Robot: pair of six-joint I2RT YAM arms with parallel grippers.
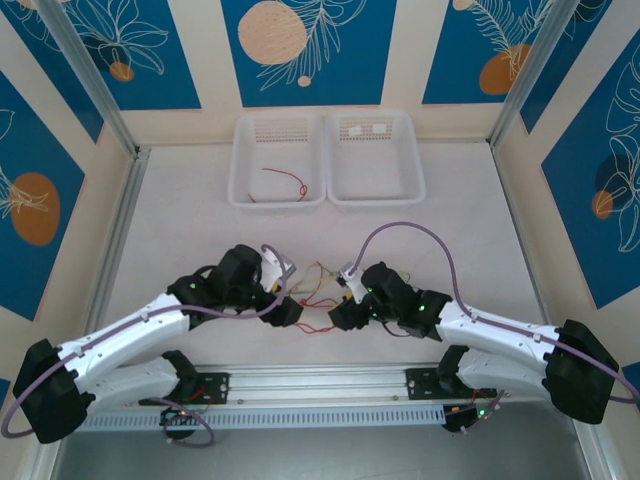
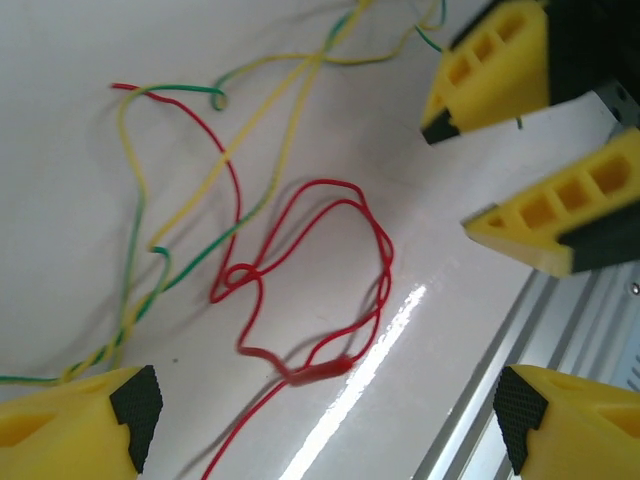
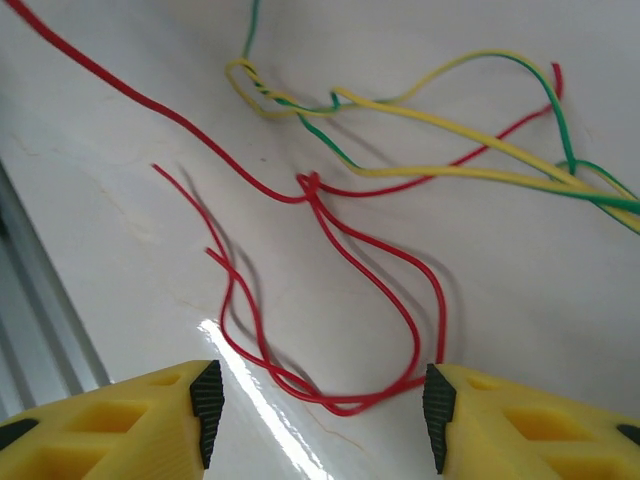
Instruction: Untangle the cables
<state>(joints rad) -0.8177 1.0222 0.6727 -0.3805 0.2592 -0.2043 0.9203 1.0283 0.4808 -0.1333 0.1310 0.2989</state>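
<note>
my left gripper (image 2: 328, 420) and right gripper (image 3: 322, 405) are both spread, gripping nothing. the cables (image 1: 318, 288) lie tangled on the table (image 1: 200, 230) between them, toward 6 o'clock. a red loop (image 3: 438, 300) sits between my right pads; yellow-green strands (image 3: 450, 125) cross the red toward 1 o'clock. i'd pinch 1 red strand only, below the crossing (image 3: 310, 183), and draw slowly, watching for snags.
</note>
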